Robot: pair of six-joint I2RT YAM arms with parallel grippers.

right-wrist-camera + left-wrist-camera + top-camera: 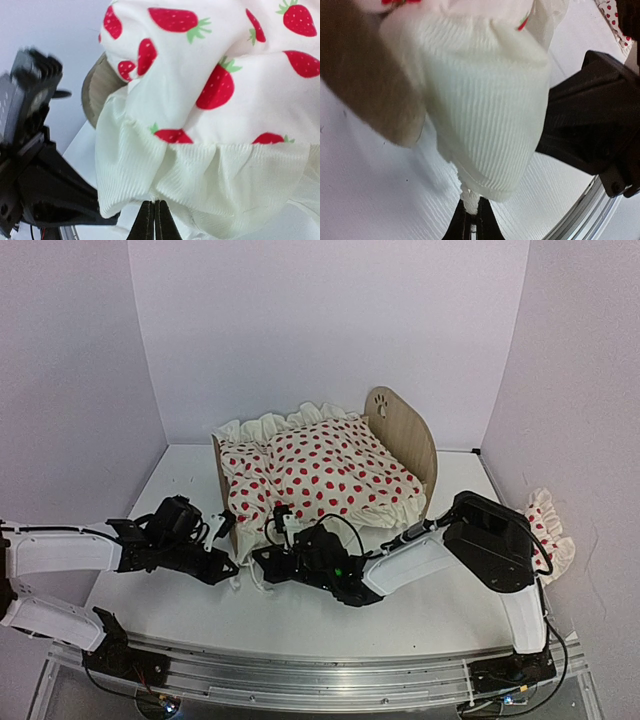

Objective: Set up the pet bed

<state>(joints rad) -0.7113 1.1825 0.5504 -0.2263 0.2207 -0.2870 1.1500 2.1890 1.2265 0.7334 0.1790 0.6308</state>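
Matt light-wood pet bed [407,438], soft cloth duvet [330,475] with ribbed ruffle, smooth white table [180,605]

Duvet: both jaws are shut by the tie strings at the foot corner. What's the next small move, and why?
Probably bring the left gripper up and closer to the right one. The left jaws are shut on a thin tie string at the duvet's corner, with the right jaws close by, so bringing them together should let both work the strings.
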